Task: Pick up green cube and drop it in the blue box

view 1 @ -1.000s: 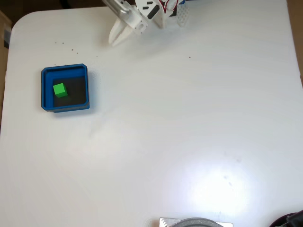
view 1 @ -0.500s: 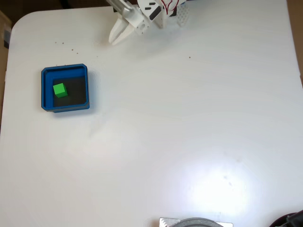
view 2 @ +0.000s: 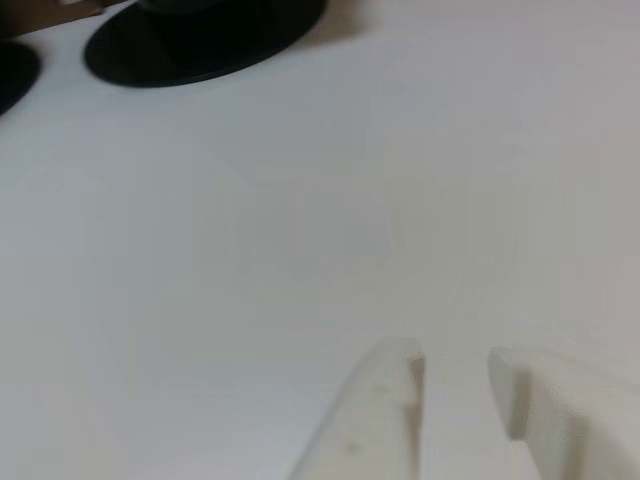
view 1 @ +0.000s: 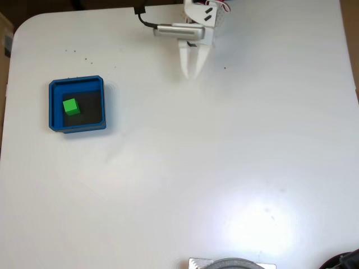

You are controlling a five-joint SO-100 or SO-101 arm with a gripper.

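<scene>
At the near edge of the desk (view 1: 224, 168) in the fixed view sits a grey round object (view 1: 231, 263), with a dark thing (view 1: 343, 261) in the corner to its right. Farther up on the left, the box (view 1: 55, 106) lies flat, and the cube (view 1: 70, 106) rests on its dark floor, left of middle. Neither has moved since the earlier frames. At the far edge, the hand (view 1: 189, 75) has swung right from where it pointed down-left toward the box; it now points straight down the view, well apart from the box. Its fingers are slightly apart and empty, a narrow gap showing between the pale tips in the other view (view 2: 455, 385), above bare desk, with a black disc (view 2: 200, 40) beyond.
</scene>
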